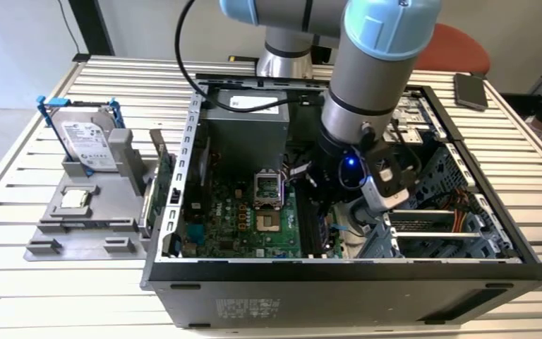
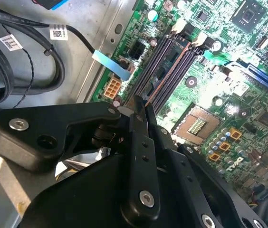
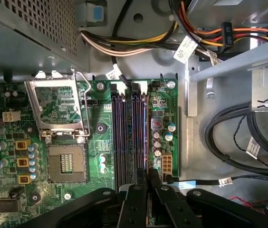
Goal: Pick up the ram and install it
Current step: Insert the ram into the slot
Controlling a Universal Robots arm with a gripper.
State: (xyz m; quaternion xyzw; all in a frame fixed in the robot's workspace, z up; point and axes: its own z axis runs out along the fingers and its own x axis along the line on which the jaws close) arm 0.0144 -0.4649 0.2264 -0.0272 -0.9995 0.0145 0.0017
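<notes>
The ram (image 3: pixel 143 137) is a thin dark stick standing on edge in the memory slot nearest the board's edge; in the second wrist view its narrow top edge (image 2: pixel 169 71) runs away from my fingertips. My gripper (image 3: pixel 148 183) is down inside the computer case (image 1: pixel 346 272), directly over the memory slots (image 3: pixel 119 137). Its black fingers (image 2: pixel 139 123) are pressed together on the ram's top edge. In the exterior view the gripper (image 1: pixel 332 215) sits low over the motherboard (image 1: pixel 243 212), and the arm hides only part of the slots beneath it.
An open processor socket (image 3: pixel 66 164) and its raised frame (image 3: pixel 58 107) lie beside the slots. Black cables (image 3: pixel 234 137) and the drive cage (image 1: pixel 440 226) crowd the other side. On the table stands a grey fixture (image 1: pixel 82 226) with a hard drive (image 1: pixel 90 141) and a green card (image 1: pixel 163 183).
</notes>
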